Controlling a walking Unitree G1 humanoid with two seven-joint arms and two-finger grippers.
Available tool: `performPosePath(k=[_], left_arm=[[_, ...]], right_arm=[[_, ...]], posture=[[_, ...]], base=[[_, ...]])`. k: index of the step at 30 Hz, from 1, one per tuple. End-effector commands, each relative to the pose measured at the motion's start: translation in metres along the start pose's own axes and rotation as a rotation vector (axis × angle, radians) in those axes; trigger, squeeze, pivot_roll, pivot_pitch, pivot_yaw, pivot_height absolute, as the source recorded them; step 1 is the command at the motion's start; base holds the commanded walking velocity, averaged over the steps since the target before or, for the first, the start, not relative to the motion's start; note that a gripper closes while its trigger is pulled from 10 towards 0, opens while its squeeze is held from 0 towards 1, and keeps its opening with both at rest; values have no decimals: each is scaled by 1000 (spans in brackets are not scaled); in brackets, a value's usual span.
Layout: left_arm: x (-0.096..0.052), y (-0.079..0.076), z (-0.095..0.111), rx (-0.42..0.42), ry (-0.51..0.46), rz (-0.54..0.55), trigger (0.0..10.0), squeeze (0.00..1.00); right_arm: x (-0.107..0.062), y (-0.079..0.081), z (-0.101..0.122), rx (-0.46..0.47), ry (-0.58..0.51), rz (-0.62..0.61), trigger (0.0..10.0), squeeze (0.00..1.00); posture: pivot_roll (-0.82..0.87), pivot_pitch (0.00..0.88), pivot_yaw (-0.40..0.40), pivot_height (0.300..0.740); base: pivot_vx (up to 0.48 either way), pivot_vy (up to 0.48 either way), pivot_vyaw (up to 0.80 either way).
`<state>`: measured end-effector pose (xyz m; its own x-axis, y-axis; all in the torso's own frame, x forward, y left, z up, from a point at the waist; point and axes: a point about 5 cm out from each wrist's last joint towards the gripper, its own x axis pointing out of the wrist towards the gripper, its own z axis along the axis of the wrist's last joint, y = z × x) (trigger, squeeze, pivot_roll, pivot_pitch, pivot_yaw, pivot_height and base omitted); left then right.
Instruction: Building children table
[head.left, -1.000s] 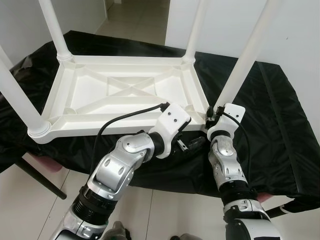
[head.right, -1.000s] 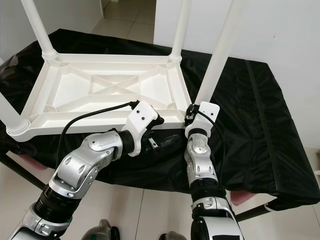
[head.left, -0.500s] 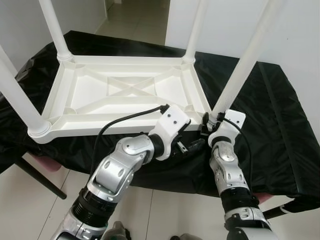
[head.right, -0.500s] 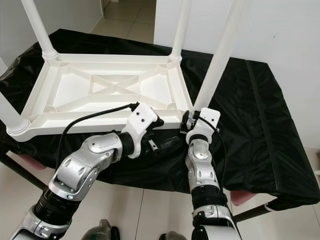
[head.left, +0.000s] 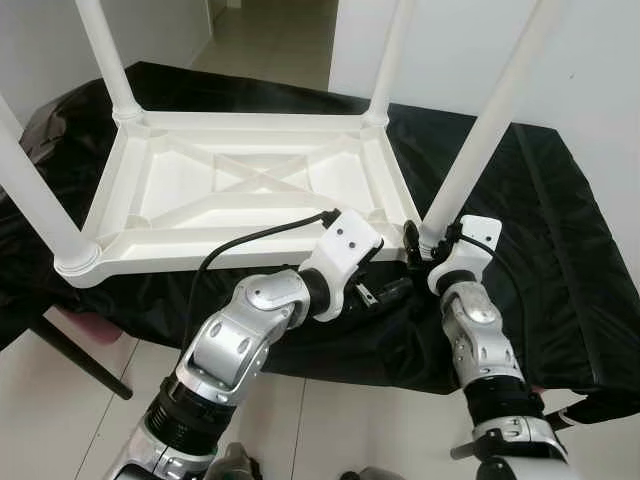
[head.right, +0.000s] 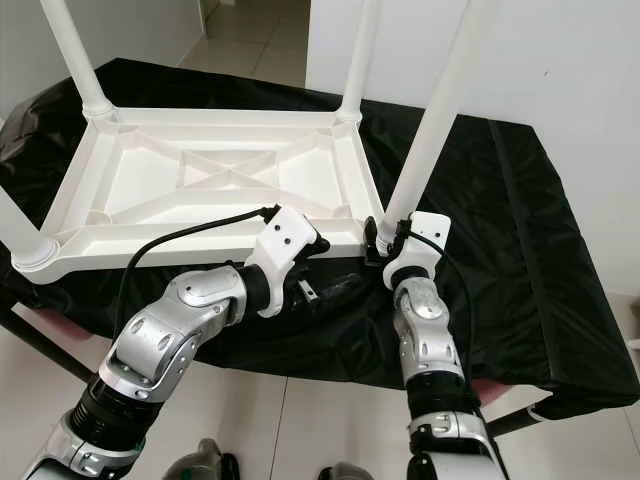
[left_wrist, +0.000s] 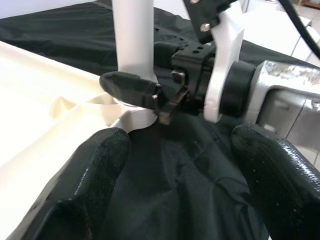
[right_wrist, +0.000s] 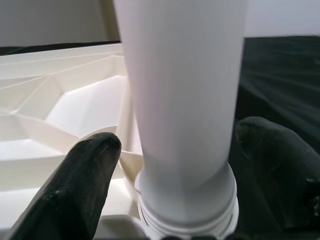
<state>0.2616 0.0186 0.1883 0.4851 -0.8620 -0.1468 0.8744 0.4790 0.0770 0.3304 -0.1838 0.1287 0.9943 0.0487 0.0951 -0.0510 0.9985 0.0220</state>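
A white plastic children's table (head.left: 250, 185) lies upside down on a black cloth, all its legs pointing up. My right gripper (head.left: 418, 243) is at the base of the near right leg (head.left: 480, 140). It is open, one black finger (right_wrist: 85, 185) on each side of the leg (right_wrist: 182, 100), with small gaps. My left gripper (head.left: 388, 292) is open and empty just below the table's front edge, pointing toward that corner. In the left wrist view its fingers (left_wrist: 95, 180) frame the right gripper's finger (left_wrist: 130, 85) against the leg.
The black cloth (head.left: 560, 230) covers a low platform that extends to the right of the table. A white wall (head.left: 600, 80) rises behind the right side. Pale floor tiles (head.left: 100, 420) lie below the front edge, with a dark frame leg (head.left: 80, 362) at the left.
My right forearm and wrist have shifted a little to the right while its fingers stay at the leg base. The left gripper has hardly moved.
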Motion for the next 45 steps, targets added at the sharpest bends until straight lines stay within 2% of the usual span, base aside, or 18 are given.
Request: performPosePath(k=[1,4,6,7,10,22,29,31,39,40,41,42,45], left_arm=[[0,2,2,10,2,33,10000,0],[0,3,2,11,2,36,10000,0],[0,5,3,13,-1,41,10000,0],[0,5,3,13,-1,41,10000,0],[-1,6,4,17,-2,44,10000,0],[-1,7,5,22,-3,44,10000,0],[-1,7,6,21,-4,46,10000,0],[-2,6,5,19,0,46,10000,0],[-3,5,2,11,12,33,10000,0],[-3,4,2,11,14,32,10000,0],[-3,4,2,11,14,32,10000,0],[-3,4,2,12,15,31,10000,0],[-3,4,2,12,15,31,10000,0]], right_arm=[[1,-10,-1,-11,5,63,10000,0],[2,-17,0,-38,3,88,10000,0],[5,-29,3,-60,7,167,10000,0],[5,-29,3,-60,7,167,10000,0],[9,-38,4,-87,38,272,10000,0],[20,-38,-2,-67,133,451,10000,0],[27,-40,1,-96,143,438,10000,0],[31,-42,3,-95,147,385,10000,0],[32,-43,-1,-124,179,338,10000,0],[32,-43,-3,-123,189,337,8510,0],[32,-43,-3,-123,189,337,8510,0],[31,-43,-5,-120,204,344,745,0],[30,-43,-7,-117,213,349,745,0]], posture=[[58,12,-55,740],[58,13,-54,740],[60,13,-51,740],[60,13,-51,740],[61,13,-45,740],[66,11,-39,740],[75,10,-42,740],[77,10,-42,740],[76,14,-40,740],[75,15,-40,740],[75,15,-40,740],[75,15,-40,740],[75,17,-40,740]], base=[[0,0,0],[0,0,0],[0,0,0],[0,0,0],[0,0,0],[0,0,0],[0,0,0],[0,0,0],[0,0,0],[0,0,0],[0,0,0],[0,0,0],[0,0,0]])
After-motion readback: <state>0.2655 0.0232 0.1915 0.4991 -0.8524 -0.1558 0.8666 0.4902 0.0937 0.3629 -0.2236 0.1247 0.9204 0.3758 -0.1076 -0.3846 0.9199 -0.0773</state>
